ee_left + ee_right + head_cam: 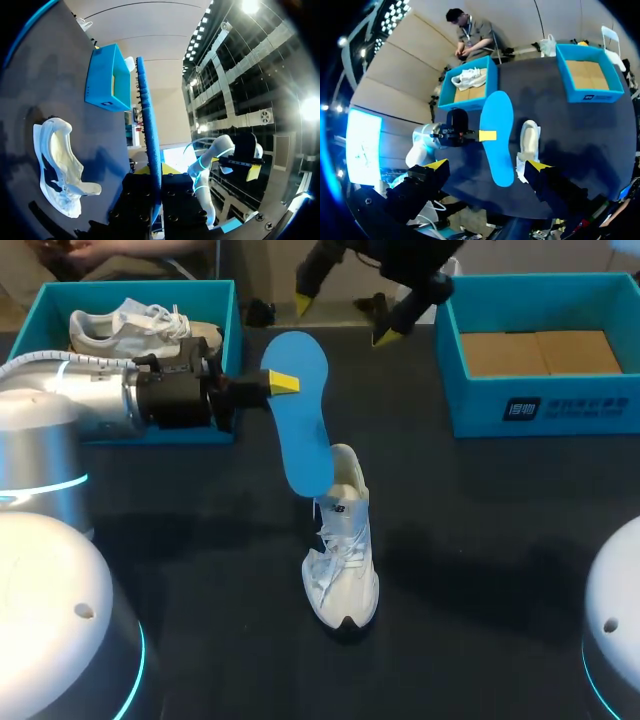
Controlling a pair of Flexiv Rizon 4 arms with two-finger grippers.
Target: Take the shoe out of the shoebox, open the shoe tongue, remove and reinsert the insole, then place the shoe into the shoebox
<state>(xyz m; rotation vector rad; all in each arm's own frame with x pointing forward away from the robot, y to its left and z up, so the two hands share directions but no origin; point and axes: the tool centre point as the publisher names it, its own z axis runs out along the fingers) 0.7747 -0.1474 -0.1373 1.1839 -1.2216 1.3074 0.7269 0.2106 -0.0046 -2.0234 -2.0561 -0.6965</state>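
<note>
L gripper (272, 383) is clamping the blue insole (300, 425); insole is hiding part of the white shoe (342, 560) on the tabletop (480, 540); R gripper (345, 320) is hanging wide apart, between the left shoebox (130, 286) & right shoebox (580, 405).

A smooth metallic shell is seen on the silver-white cylindrical link of the left arm (85, 405), and a thin pale grey cable (40, 358) is routed along its upper side. A blocky black wrist housing (180, 395) is joined to that link. The left end effector (280, 383) is built of black finger blocks, dotted with small round screw recesses (172, 218) and capped in bright yellow. Two rounded white domes (45, 620) are edged by a glowing cyan light ring (138, 670), and each is marked by a small round hole (84, 611). The right end effector (345, 320) is carried on a black housing, and its angular black fingers (415, 192) are tipped in yellow
</note>
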